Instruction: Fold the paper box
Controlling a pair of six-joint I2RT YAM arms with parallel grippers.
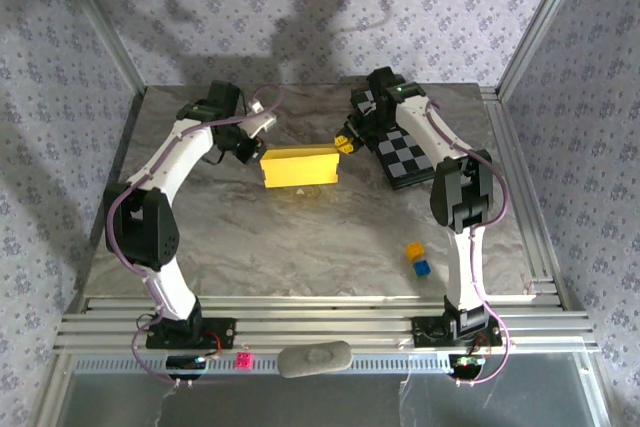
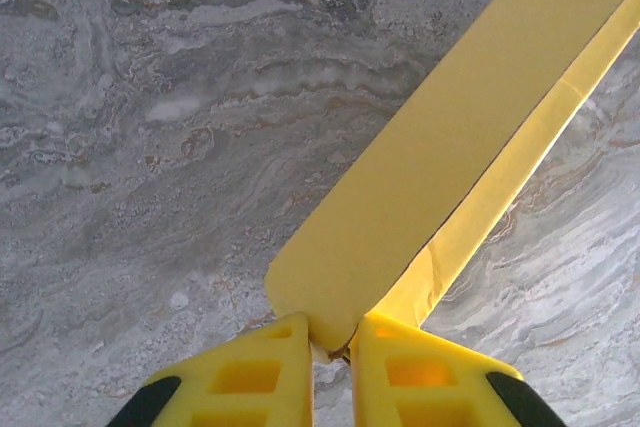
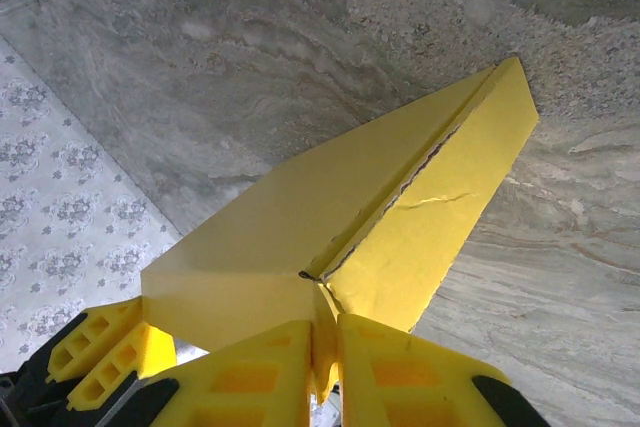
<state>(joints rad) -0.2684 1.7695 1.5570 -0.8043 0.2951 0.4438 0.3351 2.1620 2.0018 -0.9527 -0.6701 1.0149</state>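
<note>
The paper box [image 1: 300, 165] is a yellow cardboard shape held up above the middle of the marble table. My left gripper [image 1: 258, 147] is at its left end. In the left wrist view the box [image 2: 440, 147] stretches away up to the right, and my left gripper [image 2: 330, 342] is closing on its near corner. My right gripper [image 1: 345, 144] is at the box's right end. The right wrist view shows the box's panels [image 3: 300, 217] meeting at a seam, with my right gripper [image 3: 325, 347] shut on a thin tab at that end.
A black-and-white chequered board [image 1: 405, 152] lies just right of the right gripper. A small yellow cube [image 1: 414, 248] and a blue cube [image 1: 422, 267] sit near the right arm's base. Metal rails frame the table; patterned walls stand behind and beside it.
</note>
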